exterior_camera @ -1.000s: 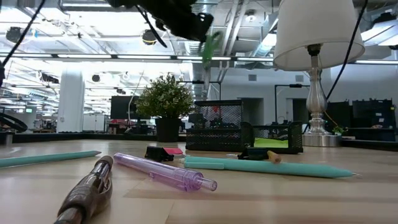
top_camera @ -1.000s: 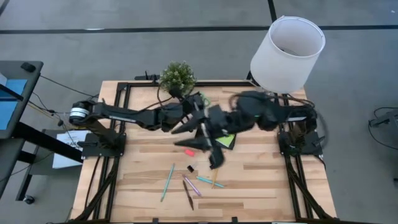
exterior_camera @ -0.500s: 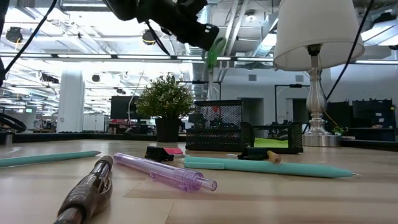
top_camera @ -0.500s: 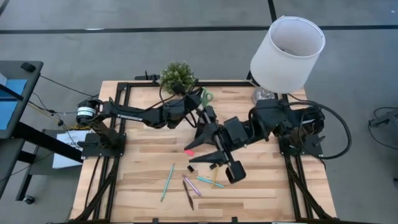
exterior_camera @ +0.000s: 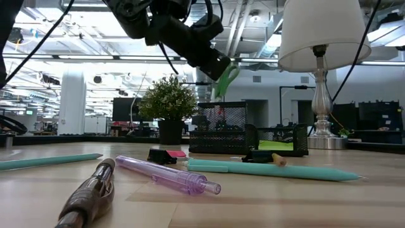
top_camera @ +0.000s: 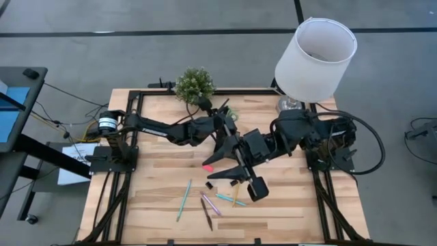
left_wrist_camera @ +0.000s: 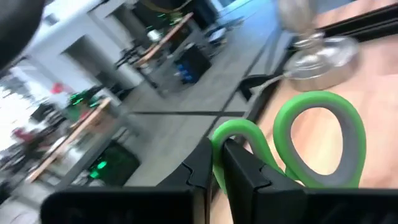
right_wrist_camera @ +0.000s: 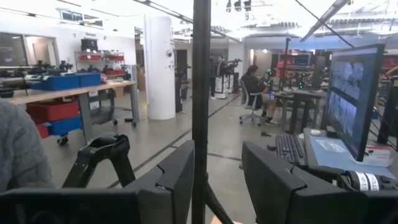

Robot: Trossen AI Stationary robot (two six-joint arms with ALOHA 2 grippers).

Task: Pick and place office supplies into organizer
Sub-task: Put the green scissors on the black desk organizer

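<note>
Left wrist view, grip: the left gripper (left_wrist_camera: 214, 168) has its dark fingers pinched narrow on one loop of the green-handled scissors with grey-lined plastic rings (left_wrist_camera: 311, 140), so the handles jut forward past the fingertips.
Scissors, position: in the high view the scissors (top_camera: 227, 111) hang in the air near the back of the wooden slatted worktop (top_camera: 287, 198), just beside the small potted green plant (top_camera: 194, 84); held by the handle, probably so the blades can drop in first.
Organizer: the black mesh desk tray with a raised back section (exterior_camera: 247, 135) sits mid-worktop in the low view, with the lime-green sticky-note pad (exterior_camera: 276, 145) lying in its lower front part; the scissors (exterior_camera: 226, 78) are above it, not yet inside.
Right gripper: the right gripper (top_camera: 229, 167) hovers high over the middle of the worktop, fingers spread wide and holding nothing, likely staged for the loose items.
Still loose: a long teal pen (exterior_camera: 272, 170), a clear purple pen (exterior_camera: 168, 175), a brown pen (exterior_camera: 85, 196), a pink eraser (top_camera: 207, 166) and a small black binder clip (top_camera: 209, 184) lie on the front half.
Bystander item: the white-shaded lamp (top_camera: 315, 58) stands at the back right corner, apart from the work.
</note>
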